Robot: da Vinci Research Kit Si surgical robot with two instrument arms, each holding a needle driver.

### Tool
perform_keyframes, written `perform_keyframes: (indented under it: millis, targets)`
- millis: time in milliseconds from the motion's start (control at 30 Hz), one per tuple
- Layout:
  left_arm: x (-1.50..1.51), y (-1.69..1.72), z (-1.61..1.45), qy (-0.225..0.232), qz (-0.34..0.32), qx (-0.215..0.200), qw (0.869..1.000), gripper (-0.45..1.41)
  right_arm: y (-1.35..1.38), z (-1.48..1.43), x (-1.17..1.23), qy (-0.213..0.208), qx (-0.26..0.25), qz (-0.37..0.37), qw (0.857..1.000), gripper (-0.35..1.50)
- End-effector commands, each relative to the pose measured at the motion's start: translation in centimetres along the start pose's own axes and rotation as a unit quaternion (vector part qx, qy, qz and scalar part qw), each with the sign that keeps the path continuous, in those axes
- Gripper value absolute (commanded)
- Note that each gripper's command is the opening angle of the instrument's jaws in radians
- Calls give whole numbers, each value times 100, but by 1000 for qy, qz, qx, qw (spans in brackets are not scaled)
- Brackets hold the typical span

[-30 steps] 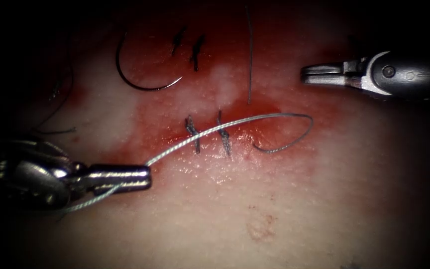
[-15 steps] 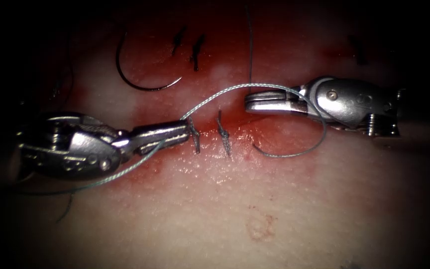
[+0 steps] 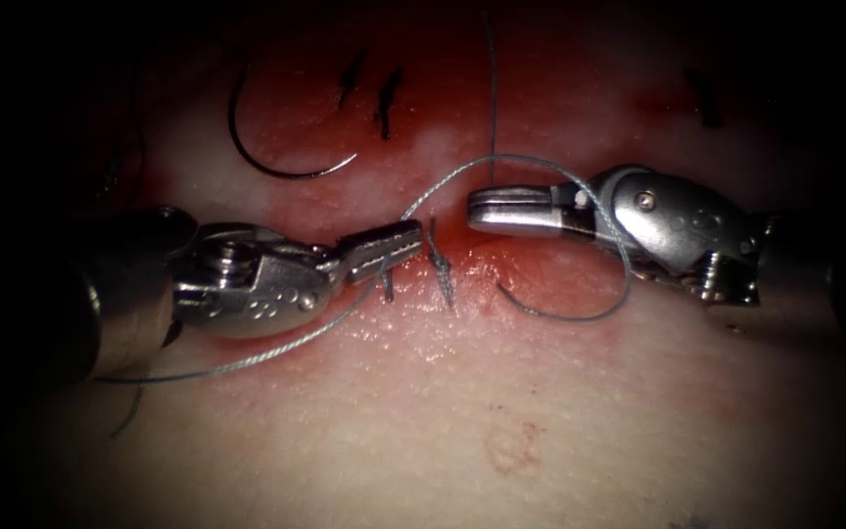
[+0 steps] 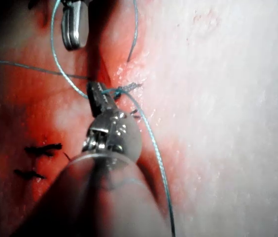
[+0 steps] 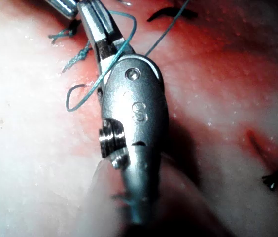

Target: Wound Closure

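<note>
The left gripper (image 3: 389,245) is clamping the thread (image 3: 462,174) beside the cut (image 3: 462,257); the right gripper (image 3: 501,210), jaws together and holding nothing, is lying inside the loop. The needle (image 3: 276,167) is lying loose on the tissue (image 3: 540,411), far left.

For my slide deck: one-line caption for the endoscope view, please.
Left tool holds the thread, which loops over the right tool; the needle lies free on the tissue above the cut.
</note>
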Motion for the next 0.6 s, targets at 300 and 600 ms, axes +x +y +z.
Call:
perform_keyframes:
  millis: [300, 600]
  targets:
    - [22, 19, 14, 39, 6, -37, 999, -45, -3, 28, 4, -50, -105, 6, 993, 103]
    - [59, 16, -1, 53, 17, -44, 997, -45, -2, 36, 2, -115, -142, -9, 983, 126]
